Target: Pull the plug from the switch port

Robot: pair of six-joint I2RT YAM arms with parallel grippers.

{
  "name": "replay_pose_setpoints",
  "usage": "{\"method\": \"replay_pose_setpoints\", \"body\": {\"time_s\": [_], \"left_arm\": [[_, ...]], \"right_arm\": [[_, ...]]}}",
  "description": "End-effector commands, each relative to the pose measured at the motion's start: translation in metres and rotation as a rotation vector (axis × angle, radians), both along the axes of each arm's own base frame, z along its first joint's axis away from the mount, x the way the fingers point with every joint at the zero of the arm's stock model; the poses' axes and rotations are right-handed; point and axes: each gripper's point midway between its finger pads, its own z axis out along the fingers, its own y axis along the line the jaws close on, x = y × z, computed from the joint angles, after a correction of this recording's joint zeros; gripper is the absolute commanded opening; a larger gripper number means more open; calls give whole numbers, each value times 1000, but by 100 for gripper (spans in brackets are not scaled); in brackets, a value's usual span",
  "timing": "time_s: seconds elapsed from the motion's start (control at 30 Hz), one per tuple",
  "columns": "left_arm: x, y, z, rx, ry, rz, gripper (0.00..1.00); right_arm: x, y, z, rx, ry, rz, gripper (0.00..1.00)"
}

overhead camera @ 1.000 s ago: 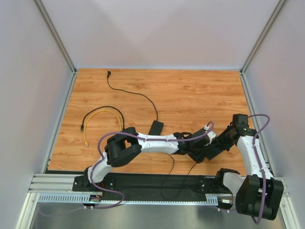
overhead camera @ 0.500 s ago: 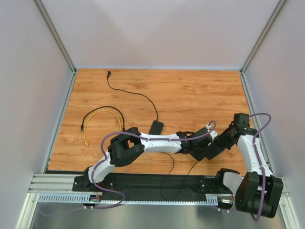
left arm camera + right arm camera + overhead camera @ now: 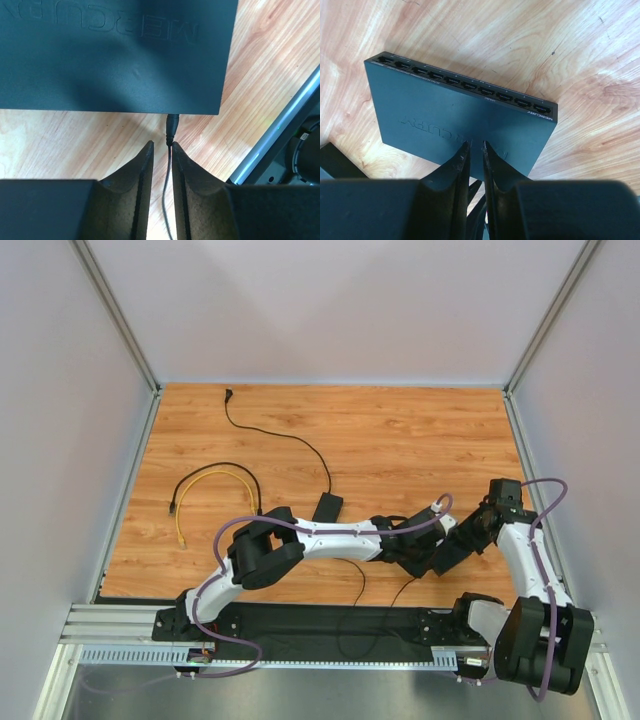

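The switch (image 3: 110, 55) is a flat black slab lying on the wooden table. Its row of ports (image 3: 470, 85) is in plain view of the right wrist camera. A small black plug (image 3: 172, 124) sits in the switch's near edge, and its thin cable (image 3: 168, 200) runs back between the jaws of my left gripper (image 3: 161, 145). Those jaws stand narrowly open, and the cable lies against the right finger (image 3: 187, 175). My right gripper (image 3: 474, 144) rests over the switch's top (image 3: 455, 110), jaws nearly together with nothing between them. From above, both grippers (image 3: 418, 558) (image 3: 450, 550) cover the switch.
A small black adapter brick (image 3: 326, 507) lies left of the grippers, its cable trailing to the back (image 3: 228, 393). Yellow and black cables (image 3: 215, 480) coil at the left. The aluminium rail (image 3: 275, 135) runs close behind the plug side. Grey walls enclose the table.
The left jaws have narrowed around the plug's cable and the left arm has edged slightly right. The right jaws have closed a little over the switch.
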Motion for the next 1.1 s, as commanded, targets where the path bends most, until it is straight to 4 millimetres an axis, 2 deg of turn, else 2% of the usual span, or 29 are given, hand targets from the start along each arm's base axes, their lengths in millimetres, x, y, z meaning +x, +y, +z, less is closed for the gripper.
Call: {"method": "replay_pose_setpoints", "body": {"time_s": [0.0, 0.23, 0.33, 0.4, 0.83, 1.0, 1.07], "left_arm": [[-10, -17, -5, -43, 6, -54, 28], [-11, -17, -5, -58, 3, -52, 17], [-12, -18, -3, -64, 7, -58, 10], [-11, -19, -1, -70, 7, -57, 0], [-12, -21, 3, -98, 11, -55, 0], [-11, -20, 4, -107, 6, -44, 0], [-11, -16, 3, -102, 4, -36, 0]], "right_arm": [[-8, 34, 2, 122, 18, 114, 17], [-9, 36, -4, 127, 28, 105, 17], [-11, 39, -5, 134, 34, 114, 16], [-11, 42, -5, 137, 33, 123, 15], [-21, 55, -19, 187, 68, 157, 13], [-25, 38, -27, 92, 96, 110, 12], [-28, 34, -32, 72, 130, 78, 7]]}}
